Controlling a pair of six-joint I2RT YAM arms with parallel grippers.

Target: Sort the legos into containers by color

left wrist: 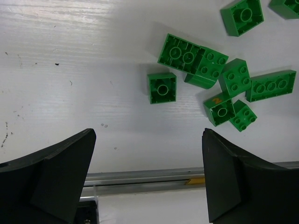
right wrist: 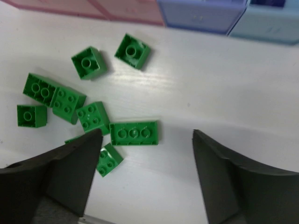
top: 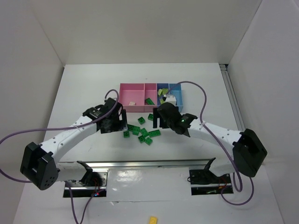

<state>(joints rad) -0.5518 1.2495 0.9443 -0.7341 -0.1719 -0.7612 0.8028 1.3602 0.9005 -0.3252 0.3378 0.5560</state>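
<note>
Several bright green legos [top: 142,133] lie loose on the white table in front of the containers [top: 140,87], a row of two pink, one blue and one light blue tray. One green lego [top: 149,101] lies in the right pink tray, and yellow-green ones [top: 162,92] lie in the blue tray. My left gripper [left wrist: 148,154] is open and empty, with the green pile [left wrist: 210,79] ahead and to its right. My right gripper [right wrist: 145,140] is open and empty over the table. A long green lego [right wrist: 134,133] lies beside its left finger [right wrist: 74,172].
A pale piece [top: 132,103] lies in the left pink tray. A lone opaque yellow brick [top: 153,219] lies at the near edge, in front of the metal rail [top: 140,165]. The tray fronts run along the top of the right wrist view [right wrist: 201,16]. White walls enclose the table.
</note>
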